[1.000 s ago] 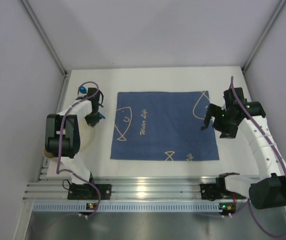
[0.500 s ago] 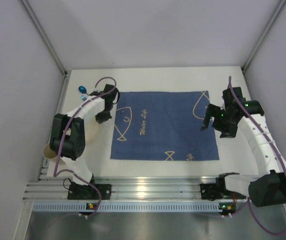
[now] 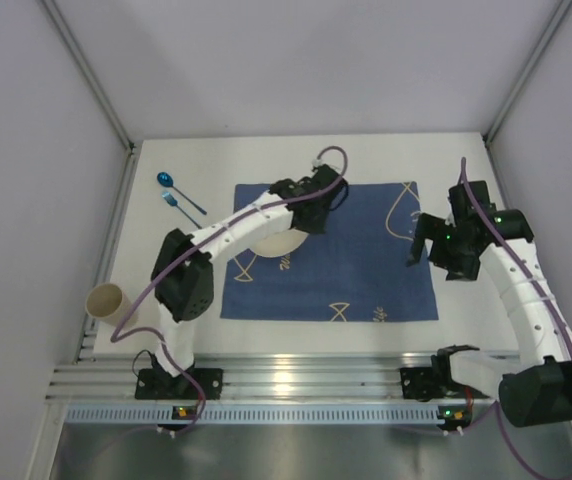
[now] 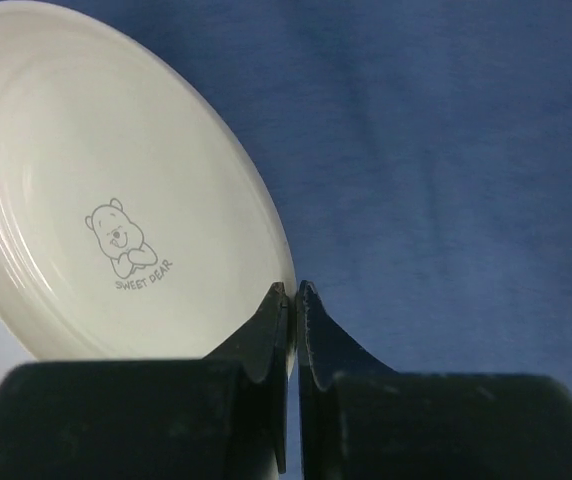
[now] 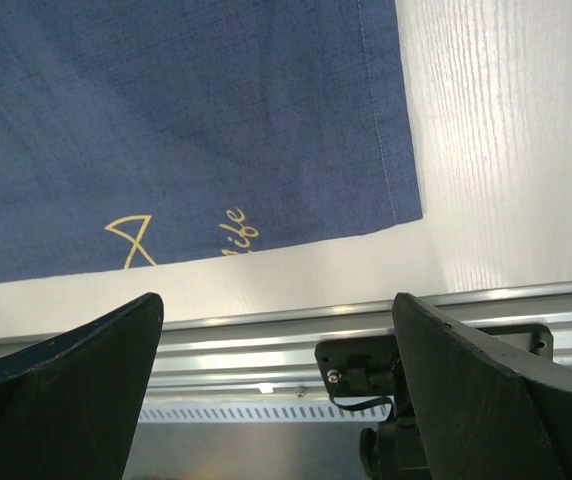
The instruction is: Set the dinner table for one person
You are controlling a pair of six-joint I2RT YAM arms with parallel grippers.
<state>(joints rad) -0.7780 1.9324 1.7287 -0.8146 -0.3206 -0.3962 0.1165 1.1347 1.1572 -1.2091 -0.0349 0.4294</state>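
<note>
My left gripper [image 3: 309,208] is shut on the rim of a white plate [image 3: 278,240] and holds it over the upper middle of the dark blue fish mat [image 3: 356,275]. In the left wrist view the closed fingertips [image 4: 294,298] pinch the plate [image 4: 116,190], which has a bear drawing and is tilted above the mat [image 4: 446,150]. My right gripper [image 3: 421,240] is open and empty, hovering by the mat's right edge. In the right wrist view, the right gripper [image 5: 276,297] is above the mat's near right corner [image 5: 166,120]. The mat lies on the white dinner table [image 3: 456,160].
A blue spoon [image 3: 166,180] and a blue fork [image 3: 181,203] lie at the table's far left. A beige cup [image 3: 106,300] stands upright at the near left edge. The metal rail [image 3: 296,375] runs along the table's near edge.
My left arm has swung right from the table's left side to over the mat, carrying the plate. The cup, spoon and fork now show. The right arm has barely moved.
</note>
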